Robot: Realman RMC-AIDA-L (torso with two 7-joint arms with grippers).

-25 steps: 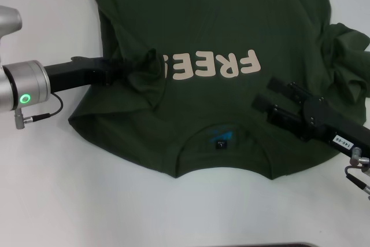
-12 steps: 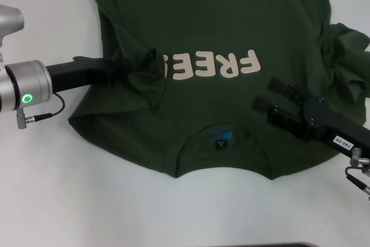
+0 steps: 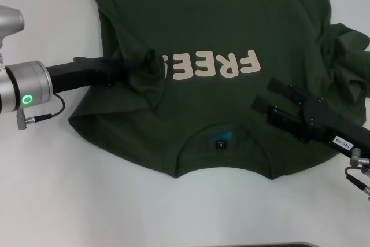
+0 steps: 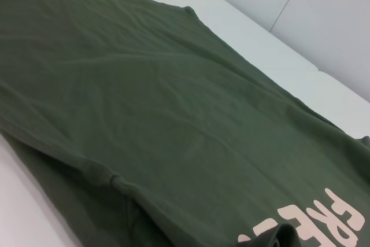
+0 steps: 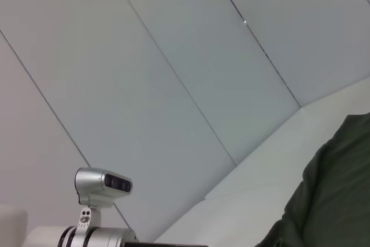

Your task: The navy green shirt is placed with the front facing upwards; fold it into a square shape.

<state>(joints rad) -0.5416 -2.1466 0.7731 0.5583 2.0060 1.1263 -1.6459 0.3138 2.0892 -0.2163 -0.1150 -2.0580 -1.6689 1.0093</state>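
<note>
**Left sleeve fold under way, right side not yet begun**

Spread front-up on white counter [image 3: 52, 189]: navy green shirt [image 3: 214, 21], collar nearest the robot, hem running off the far edge of head view. Cream lettering [image 3: 211, 66] across the chest, reading upside down from the robot's side; small black neck label [image 3: 221, 144] inside the collar.

Left hand [image 3: 134, 69] in from the left, low over the shirt, pinching a bunched gather of cloth just beside the last character of the print. Fabric puckered and lifted around the fingertips, covering part of that character. Looks like the left sleeve or side edge drawn inward toward the chest. Left wrist view: broad stretch of green cloth with a seam and the tail of the lettering, no fingers.

Right hand [image 3: 263, 98] over the right shoulder area near the collar, fingers spread apart, nothing between them; whether touching the cloth or just above it, hard to say. Right sleeve [image 3: 347, 56] crumpled at the far right, partly off the body panel. Right wrist view: mostly wall, a corner of green cloth only.

Judgement: early in the fold, first side tuck. Next move probably calls for laying the gathered cloth flat along a straight line before release, then the same on the right, with the rumpled sleeve smoothed first.

Count: one shirt, one print, one neck label, two hands, one counter.
</note>
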